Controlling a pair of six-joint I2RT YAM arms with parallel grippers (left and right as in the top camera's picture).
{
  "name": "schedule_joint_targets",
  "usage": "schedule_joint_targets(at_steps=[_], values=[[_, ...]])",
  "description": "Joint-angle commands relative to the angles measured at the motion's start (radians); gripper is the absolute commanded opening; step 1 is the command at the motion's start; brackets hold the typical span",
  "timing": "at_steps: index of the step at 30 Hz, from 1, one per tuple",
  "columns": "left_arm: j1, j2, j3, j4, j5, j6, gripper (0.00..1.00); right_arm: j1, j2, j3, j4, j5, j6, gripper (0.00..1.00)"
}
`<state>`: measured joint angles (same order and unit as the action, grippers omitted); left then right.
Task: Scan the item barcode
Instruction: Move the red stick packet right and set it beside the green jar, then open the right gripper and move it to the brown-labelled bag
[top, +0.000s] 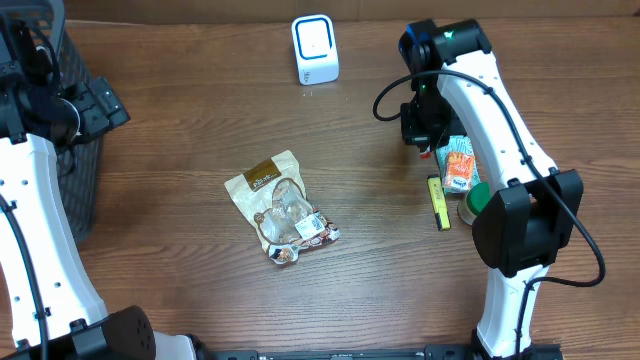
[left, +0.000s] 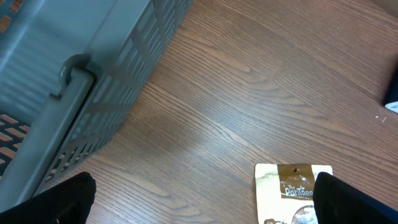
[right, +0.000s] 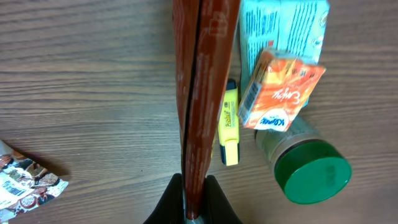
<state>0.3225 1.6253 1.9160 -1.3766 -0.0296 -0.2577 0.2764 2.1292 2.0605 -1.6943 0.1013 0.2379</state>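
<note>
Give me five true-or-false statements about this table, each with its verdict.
1. The right gripper is shut on a flat reddish-brown packet. True.
2. The left gripper holds the snack pouch. False: it is open and empty; the pouch lies on the table.
3. The jar has a red lid. False: the lid is green.
4. A yellow highlighter lies beside the orange carton. True.
5. The white scanner sits inside the basket. False: it stands on the table.

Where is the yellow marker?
In the overhead view, the yellow marker lies on the right side, just left of the green-lidded jar, near the orange box.
</note>
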Motion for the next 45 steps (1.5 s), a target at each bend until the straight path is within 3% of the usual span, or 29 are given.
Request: schedule_joint_targets(at_steps=[1, 14, 19, 23, 26, 31, 38, 45], values=[[-0.002, 0.004, 0.017, 0.0, 0.003, 0.008, 1.0, -0.002, 0.001, -0.056, 0.0, -0.01, 0.029, 0.04], [-0.002, 0.004, 0.017, 0.0, 0.004, 0.008, 1.0, -0.004, 0.001, -0.369, 0.192, 0.059, 0.028, 0.08], [-0.002, 0.004, 0.017, 0.0, 0.003, 0.008, 1.0, -0.005, 0.001, -0.42, 0.249, 0.059, 0.028, 0.25], [-0.002, 0.004, 0.017, 0.0, 0.003, 0.008, 1.0, -0.005, 0.001, -0.42, 0.264, 0.058, 0.028, 0.27], [-0.002, 0.004, 0.017, 0.0, 0.003, 0.008, 1.0, -0.005, 0.001, -0.42, 0.28, 0.058, 0.028, 0.35], [-0.002, 0.004, 0.017, 0.0, 0.004, 0.008, 1.0, -0.001, 0.001, -0.42, 0.322, 0.011, 0.028, 0.36], [-0.002, 0.004, 0.017, 0.0, 0.003, 0.008, 1.0, 0.017, 0.001, -0.42, 0.416, -0.277, 0.028, 0.36], [-0.002, 0.004, 0.017, 0.0, 0.003, 0.008, 1.0, 0.132, 0.001, -0.421, 0.452, -0.286, 0.037, 0.36]])
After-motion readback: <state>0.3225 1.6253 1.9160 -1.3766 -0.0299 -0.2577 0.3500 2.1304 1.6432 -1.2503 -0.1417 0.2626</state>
